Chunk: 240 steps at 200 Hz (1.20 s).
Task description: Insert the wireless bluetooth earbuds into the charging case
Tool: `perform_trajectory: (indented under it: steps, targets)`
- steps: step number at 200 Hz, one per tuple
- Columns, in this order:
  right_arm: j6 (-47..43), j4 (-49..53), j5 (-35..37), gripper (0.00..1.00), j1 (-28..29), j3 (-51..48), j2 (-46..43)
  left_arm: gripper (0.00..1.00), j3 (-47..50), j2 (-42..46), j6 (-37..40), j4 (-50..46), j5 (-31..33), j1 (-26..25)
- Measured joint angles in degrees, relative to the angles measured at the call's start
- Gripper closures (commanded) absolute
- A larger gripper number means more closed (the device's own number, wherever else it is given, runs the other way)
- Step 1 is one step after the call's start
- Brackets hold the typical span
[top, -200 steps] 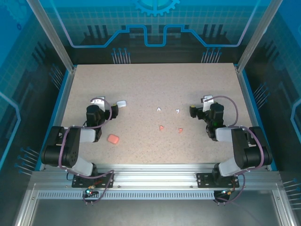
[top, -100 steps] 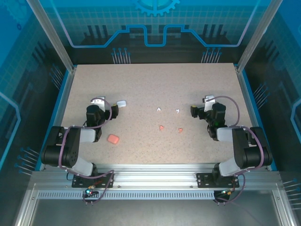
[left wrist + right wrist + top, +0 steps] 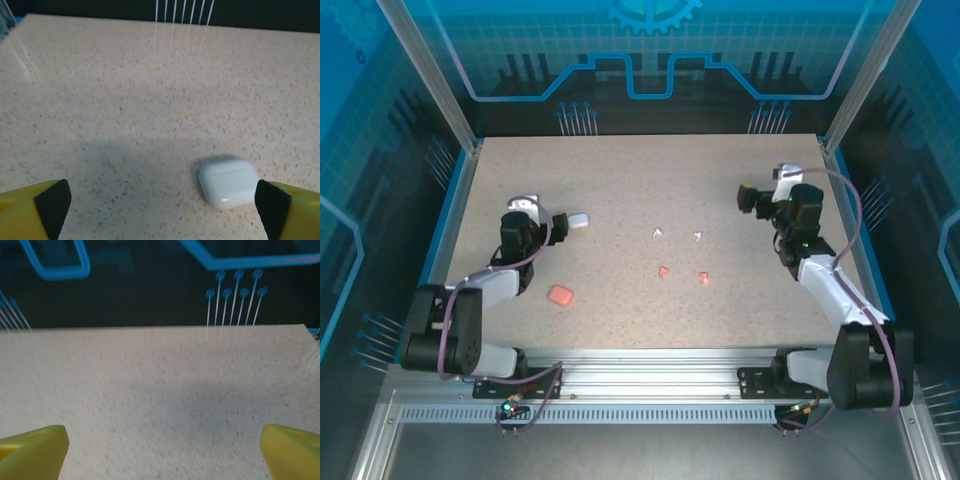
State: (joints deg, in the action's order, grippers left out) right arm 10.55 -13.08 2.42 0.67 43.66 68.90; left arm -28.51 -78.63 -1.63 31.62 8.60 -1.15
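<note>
Earbuds (image 3: 698, 236), four tiny plastic pieces, lie loose near the middle of the speckled beige counter (image 3: 620, 170), the white pair (image 3: 658, 233) side by side and the salmon-pink pair (image 3: 663, 270) at their 6 o'clock. None sits in a case. The rounded white plastic charging case (image 3: 229, 182) rests well off at their 9 o'clock, looking closed, and the salmon-pink plastic case (image 3: 560, 295) lies toward 8 o'clock. In the last second the right arm (image 3: 825, 285) has risen, keeping the right fingers (image 3: 35, 447), spread wide and empty, over bare counter beyond the earbuds. The left fingers (image 3: 50, 202), equally wide and empty, have risen slightly, and the white case now lies just beside the right-hand pad. I judge this an opening approach, with nothing picked up yet.
</note>
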Motion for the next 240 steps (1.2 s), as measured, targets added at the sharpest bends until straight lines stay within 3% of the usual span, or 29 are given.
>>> perform_trajectory:
  steps: [21, 54, 89, 109, 127, 153, 169, 198, 240]
  targets:
    - [6.1, 4.7, -1.6, 0.0, -2.0, 4.3, -1.2, 0.01, -2.0, 6.6, -3.8, -6.4, 1.2, -0.7]
    - [14.5, 18.3, -6.0, 0.0, -6.8, 12.1, 3.7, 0.01, -10.3, 14.1, -17.2, -23.6, 1.4, -1.5]
    - [17.9, 29.0, -10.1, 0.0, -4.6, 16.0, 9.3, 0.01, -13.3, 17.4, -32.5, -40.8, 1.0, -6.6]
    - [18.9, 34.1, -11.4, 0.0, 0.8, 16.2, 9.3, 0.01, -12.5, 18.3, -39.4, -49.1, 1.2, -11.3]
    - [20.2, 38.1, -10.5, 0.0, 9.7, 17.4, 9.3, 0.01, -11.4, 19.1, -44.7, -55.4, 2.2, -14.9]
    - [23.3, 41.0, -8.4, 0.0, 24.2, 18.7, 9.2, 0.01, -8.4, 20.5, -49.7, -59.9, 3.1, -17.2]
    - [25.3, 41.8, -7.2, 0.0, 29.8, 18.7, 9.3, 0.01, -6.6, 20.6, -51.5, -62.0, 3.9, -17.7]
    - [27.3, 43.3, -4.9, 0.0, 35.0, 19.1, 9.6, 0.01, -4.6, 20.6, -52.6, -62.8, 5.3, -17.8]
    - [27.9, 44.1, -3.4, 0.0, 35.8, 20.0, 9.8, 0.01, -0.9, 17.9, -52.4, -59.2, 5.8, -17.8]
